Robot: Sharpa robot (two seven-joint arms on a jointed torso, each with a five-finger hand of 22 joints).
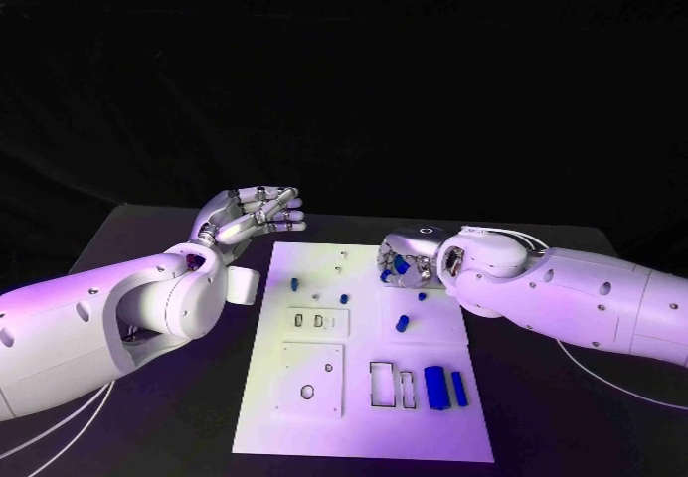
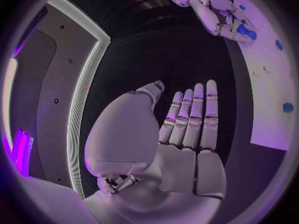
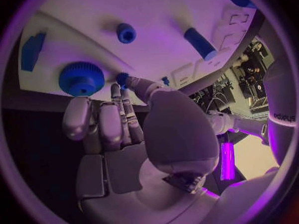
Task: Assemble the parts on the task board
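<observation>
- Head view: the task board (image 1: 308,393) lies in the lower middle of the frame. The left hand (image 1: 256,216) sits beyond the board's upper left corner, fingers straight, side by side, holding nothing. The right hand (image 1: 406,264) hangs over the board's upper right part, nearer the parts; whether it pinches anything I cannot tell. A blue peg (image 1: 403,322) lies just below it, long axis running up-down in the frame.
- Left wrist view: the left hand (image 2: 187,129) shows a flat empty palm, well apart from the board (image 2: 274,84).
- Right wrist view: the right hand (image 3: 118,124) has curled fingers; one fingertip (image 3: 132,80) reaches toward a small blue part (image 3: 122,77), beside a blue gear (image 3: 81,78). Contact is likely, I judge.
</observation>
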